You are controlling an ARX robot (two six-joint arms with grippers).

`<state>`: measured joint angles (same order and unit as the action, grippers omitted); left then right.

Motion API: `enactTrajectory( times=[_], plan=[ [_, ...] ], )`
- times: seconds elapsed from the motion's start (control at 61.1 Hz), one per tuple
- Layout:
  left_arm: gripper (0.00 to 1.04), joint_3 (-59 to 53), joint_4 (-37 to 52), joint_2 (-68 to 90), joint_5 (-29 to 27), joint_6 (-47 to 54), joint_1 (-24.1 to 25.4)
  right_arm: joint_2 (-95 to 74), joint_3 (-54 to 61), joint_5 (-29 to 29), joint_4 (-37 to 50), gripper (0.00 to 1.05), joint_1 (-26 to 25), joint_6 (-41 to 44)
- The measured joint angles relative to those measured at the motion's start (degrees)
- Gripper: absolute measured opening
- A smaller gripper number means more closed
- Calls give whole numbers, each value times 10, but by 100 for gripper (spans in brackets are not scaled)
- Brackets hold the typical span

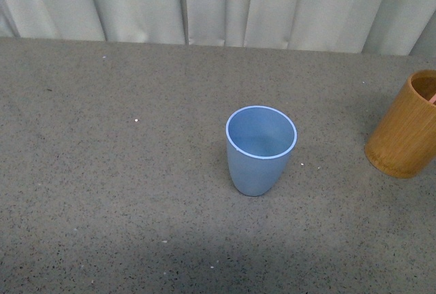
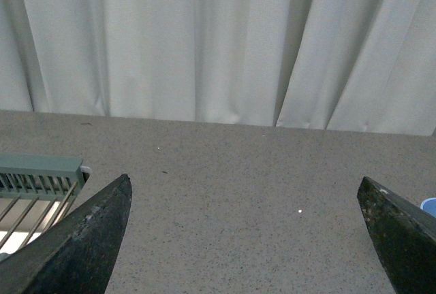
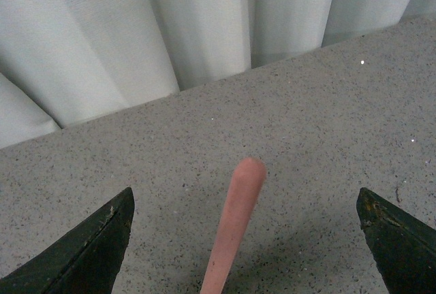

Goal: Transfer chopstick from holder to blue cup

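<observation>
The light-blue cup [image 1: 261, 149] stands upright and empty near the middle of the grey table in the front view. The orange-brown holder [image 1: 407, 126] stands at the right edge, cut off by the frame, with a sliver of pink at its rim. In the right wrist view the salmon-pink chopstick [image 3: 233, 228] rises between the spread fingers of my right gripper [image 3: 245, 202], which is open and not touching it. My left gripper [image 2: 245, 192] is open over bare table, with a bit of the blue cup's rim [image 2: 429, 205] beside one fingertip. Neither arm shows in the front view.
A pale curtain [image 1: 218, 1] hangs along the table's far edge. In the left wrist view a grey-green rack with wire bars [image 2: 34, 178] sits beside one finger. Small white specks dot the table [image 1: 102, 171].
</observation>
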<state>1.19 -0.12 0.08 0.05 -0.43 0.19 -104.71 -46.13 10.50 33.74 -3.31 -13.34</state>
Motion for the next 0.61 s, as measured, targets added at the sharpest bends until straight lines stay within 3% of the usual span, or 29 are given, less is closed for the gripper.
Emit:
enactTrajectory(
  times=[0.606],
  plan=[
    [98,0,0,0,0,0,0,-44,-48,25,-13,95,20,-7]
  ],
)
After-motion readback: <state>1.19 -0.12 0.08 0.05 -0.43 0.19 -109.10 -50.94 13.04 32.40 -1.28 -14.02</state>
